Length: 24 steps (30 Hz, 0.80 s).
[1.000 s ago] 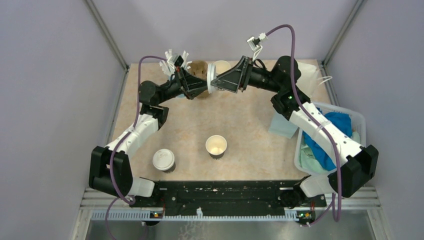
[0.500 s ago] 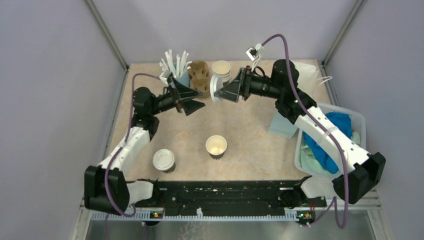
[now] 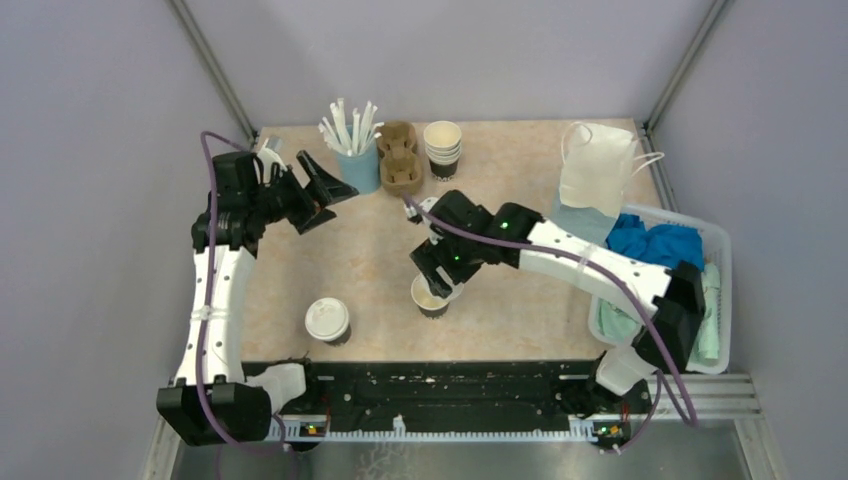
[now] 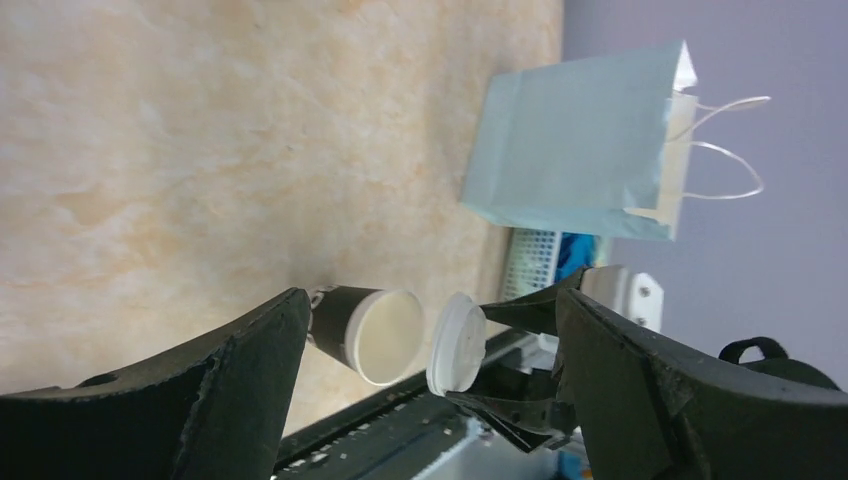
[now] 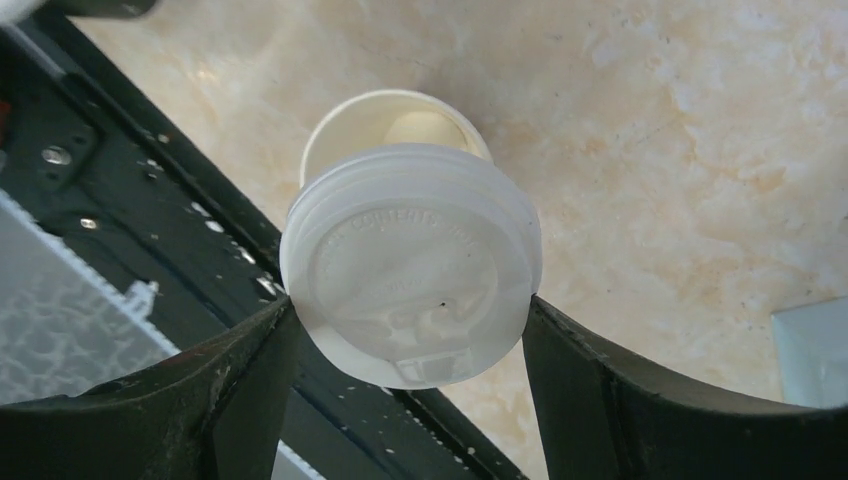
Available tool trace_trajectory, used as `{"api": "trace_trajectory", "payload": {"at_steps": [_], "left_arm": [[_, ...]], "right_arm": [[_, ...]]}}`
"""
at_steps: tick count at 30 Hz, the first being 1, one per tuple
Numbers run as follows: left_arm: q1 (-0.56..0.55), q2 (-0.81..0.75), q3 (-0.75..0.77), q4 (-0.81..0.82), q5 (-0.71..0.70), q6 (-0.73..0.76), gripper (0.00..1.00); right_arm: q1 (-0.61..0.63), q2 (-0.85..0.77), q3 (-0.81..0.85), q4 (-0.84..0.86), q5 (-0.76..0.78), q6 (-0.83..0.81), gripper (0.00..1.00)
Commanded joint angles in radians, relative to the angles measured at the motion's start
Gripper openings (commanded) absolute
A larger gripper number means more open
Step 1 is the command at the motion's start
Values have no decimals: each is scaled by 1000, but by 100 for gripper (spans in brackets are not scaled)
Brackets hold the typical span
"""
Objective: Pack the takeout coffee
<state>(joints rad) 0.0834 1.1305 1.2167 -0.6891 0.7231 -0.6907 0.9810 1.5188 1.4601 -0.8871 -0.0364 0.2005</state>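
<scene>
Holding the lid point(image 5: 412, 265) tight, the right gripper point(image 5: 410, 340) should set it flat on the open cup point(image 5: 388, 112). The left gripper point(image 4: 430, 325) is wide apart and empty.

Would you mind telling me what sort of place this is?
Likely a lab mock-up of a café takeout counter: a lidded coffee cup, a cup of straws, and a cup carrier.

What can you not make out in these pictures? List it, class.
Right wrist view: the lid covers most of the open cup; contents unclear.
Same view: the lid's raised lettering is too faint to read.
Top view: the right gripper hides the lid.
Left wrist view: the capped cup lies outside the frame.
</scene>
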Motion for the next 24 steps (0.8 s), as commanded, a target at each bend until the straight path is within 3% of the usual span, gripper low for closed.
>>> {"api": "trace_trajectory", "payload": {"at_steps": [1, 10, 24], "left_arm": [[1, -32, 98, -139, -193, 180, 98], [1, -89, 60, -70, -220, 146, 98], [1, -74, 72, -87, -231, 178, 98]], "right_arm": [[66, 88, 126, -160, 188, -67, 75], [123, 210, 208, -167, 172, -95, 77], [127, 251, 201, -124, 135, -108, 80]]}}
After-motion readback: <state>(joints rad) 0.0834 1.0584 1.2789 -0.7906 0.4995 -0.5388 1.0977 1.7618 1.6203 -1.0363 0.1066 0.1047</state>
